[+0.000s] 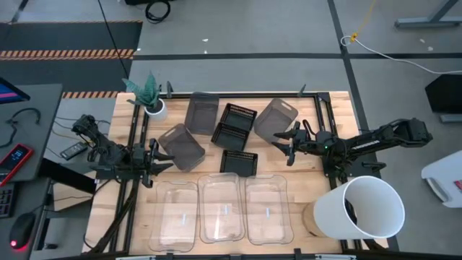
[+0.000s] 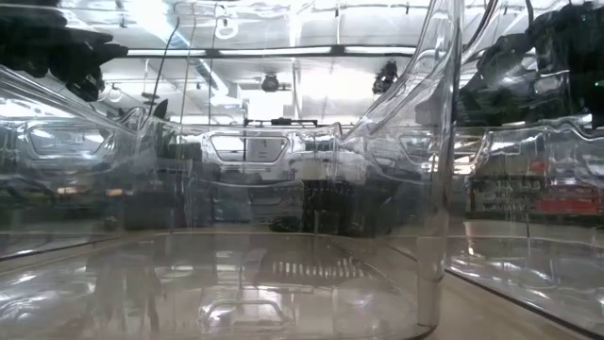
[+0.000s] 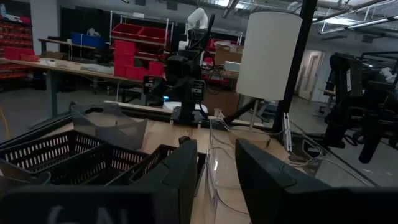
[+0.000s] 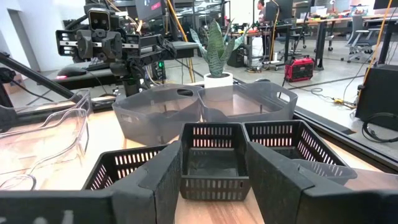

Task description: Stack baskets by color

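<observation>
Three clear baskets stand side by side along the table's near edge, and one fills the low view. Three smoky grey baskets lie behind them: one at the far left, one tilted at mid left, one at the far right. Three black lattice baskets sit in the middle. My left gripper is open beside the mid-left grey basket. My right gripper is open, facing the black baskets, with nothing between its fingers.
A lamp with a big white shade stands upright at the near right corner. A small white plant pot stands at the far left. Dark frame rails run along the table's left and right sides.
</observation>
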Controlling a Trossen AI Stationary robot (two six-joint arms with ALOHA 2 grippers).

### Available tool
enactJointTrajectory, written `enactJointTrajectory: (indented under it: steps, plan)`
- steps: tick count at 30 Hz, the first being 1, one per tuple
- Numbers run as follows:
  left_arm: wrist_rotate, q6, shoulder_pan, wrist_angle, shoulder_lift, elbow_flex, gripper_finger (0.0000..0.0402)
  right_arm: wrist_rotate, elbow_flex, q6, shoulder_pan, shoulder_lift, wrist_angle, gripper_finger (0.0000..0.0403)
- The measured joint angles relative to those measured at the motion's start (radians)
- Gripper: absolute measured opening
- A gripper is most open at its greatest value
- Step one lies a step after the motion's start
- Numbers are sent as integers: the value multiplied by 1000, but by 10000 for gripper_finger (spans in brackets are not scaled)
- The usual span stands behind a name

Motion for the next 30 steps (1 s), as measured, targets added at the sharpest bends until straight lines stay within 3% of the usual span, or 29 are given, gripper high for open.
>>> enactJointTrajectory:
  steps: [26, 30]
  plan:
    - [0, 0, 0, 0, 0, 0, 117, 10, 0, -32, -4, 0, 0, 183]
    - [0, 0, 0, 0, 0, 0, 117, 26, 0, -72, -14, 0, 79, 183]
